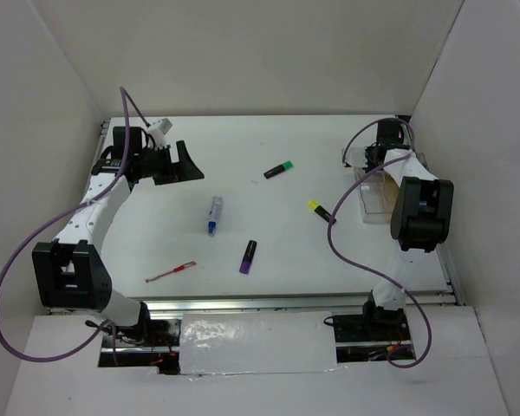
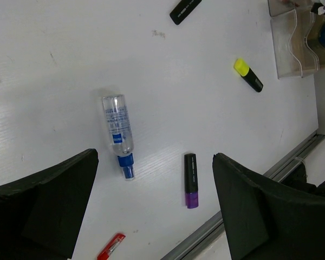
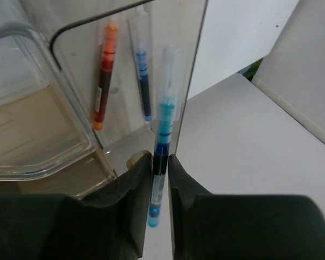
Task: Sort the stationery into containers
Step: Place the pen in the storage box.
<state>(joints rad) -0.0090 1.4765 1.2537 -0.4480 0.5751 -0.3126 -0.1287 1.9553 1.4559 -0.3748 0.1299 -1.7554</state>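
My right gripper (image 3: 160, 168) is shut on a thin blue pen (image 3: 165, 116) and holds it upright at the wall edge of the clear container (image 3: 43, 130). A red pen (image 3: 104, 81) and another blue pen (image 3: 142, 70) lie inside it. In the top view this gripper (image 1: 370, 160) is over the container (image 1: 377, 198) at the right. My left gripper (image 1: 178, 165) is open and empty at the far left. On the table lie a white-blue tube (image 1: 215, 215), a purple highlighter (image 1: 249, 256), a yellow highlighter (image 1: 321, 210), a green highlighter (image 1: 279, 169) and a red pen (image 1: 171, 272).
The left wrist view shows the tube (image 2: 118, 132), the purple highlighter (image 2: 190, 180), the yellow highlighter (image 2: 248, 75), the red pen's end (image 2: 111, 248) and the container (image 2: 292, 49). White walls enclose the table. A metal rail (image 1: 286, 302) runs along the near edge.
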